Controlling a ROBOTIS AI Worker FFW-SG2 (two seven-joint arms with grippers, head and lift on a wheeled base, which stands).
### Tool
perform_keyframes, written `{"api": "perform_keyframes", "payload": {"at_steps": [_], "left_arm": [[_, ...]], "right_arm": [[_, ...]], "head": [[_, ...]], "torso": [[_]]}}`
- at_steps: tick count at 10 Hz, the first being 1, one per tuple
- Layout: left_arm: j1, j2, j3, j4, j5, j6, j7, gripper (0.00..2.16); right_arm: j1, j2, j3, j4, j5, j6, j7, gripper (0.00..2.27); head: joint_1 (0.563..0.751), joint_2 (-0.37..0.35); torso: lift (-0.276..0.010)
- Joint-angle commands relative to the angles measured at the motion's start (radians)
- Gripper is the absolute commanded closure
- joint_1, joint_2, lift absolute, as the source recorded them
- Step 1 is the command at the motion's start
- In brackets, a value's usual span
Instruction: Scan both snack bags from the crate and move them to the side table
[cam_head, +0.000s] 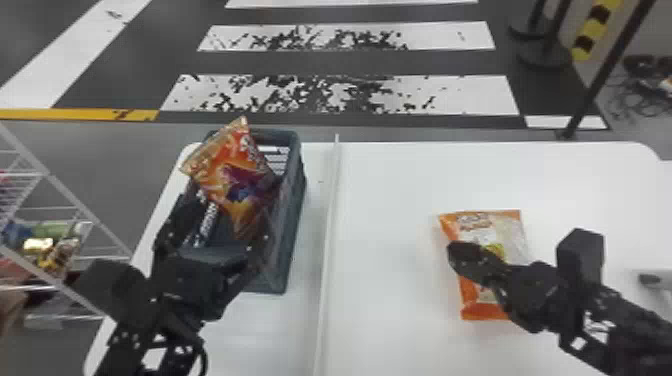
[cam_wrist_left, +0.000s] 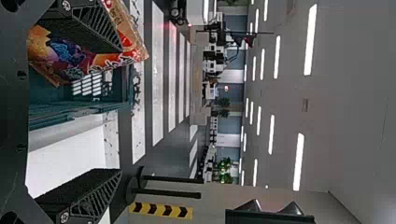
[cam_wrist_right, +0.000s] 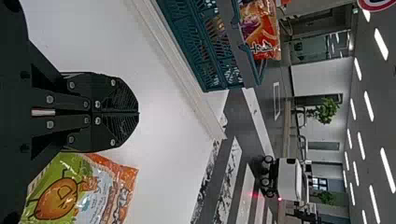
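In the head view my left gripper (cam_head: 225, 222) is over the dark crate (cam_head: 295, 200), its fingers spread. An orange-and-purple snack bag (cam_head: 235, 175) leans in the crate, sticking above its rim. The left wrist view has the left gripper (cam_wrist_left: 122, 111) wide apart, with that bag (cam_wrist_left: 65, 53) beside and partly behind one finger, not clamped. My right gripper (cam_head: 457, 255) is over an orange-and-white snack bag (cam_head: 477, 302) lying flat on the white table. In the right wrist view the right gripper (cam_wrist_right: 138, 112) has its fingertips together, nothing between them, near that bag (cam_wrist_right: 100, 191).
A raised white strip (cam_head: 327, 250) runs across the table between the crate and the flat bag. Wire shelving (cam_head: 55, 180) with goods stands at the left. A grey object with a black part (cam_head: 652, 282) is at the right edge. Black posts stand beyond the table's far right.
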Motion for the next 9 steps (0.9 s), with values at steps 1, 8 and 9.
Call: {"api": "perform_keyframes", "payload": {"at_steps": [1,8,9], "left_arm": [[0.005,-0.001,0.001,-0.003,-0.002,0.001,0.000,0.09],[0.016,-0.002,0.003,-0.010,-0.003,0.001,0.000,0.09],[0.016,-0.002,0.003,-0.010,-0.003,0.001,0.000,0.09]], "right_arm": [[-0.026,0.000,0.033,0.030,0.012,0.003,-0.005,2.25],[-0.160,0.000,0.102,0.264,0.150,-0.009,-0.116,2.25],[-0.161,-0.003,0.099,0.271,0.156,-0.009,-0.130,2.25]], "head": [[0.695,0.114],[0.695,0.133],[0.695,0.124]], "torso": [[-0.075],[-0.075],[-0.075]]}}
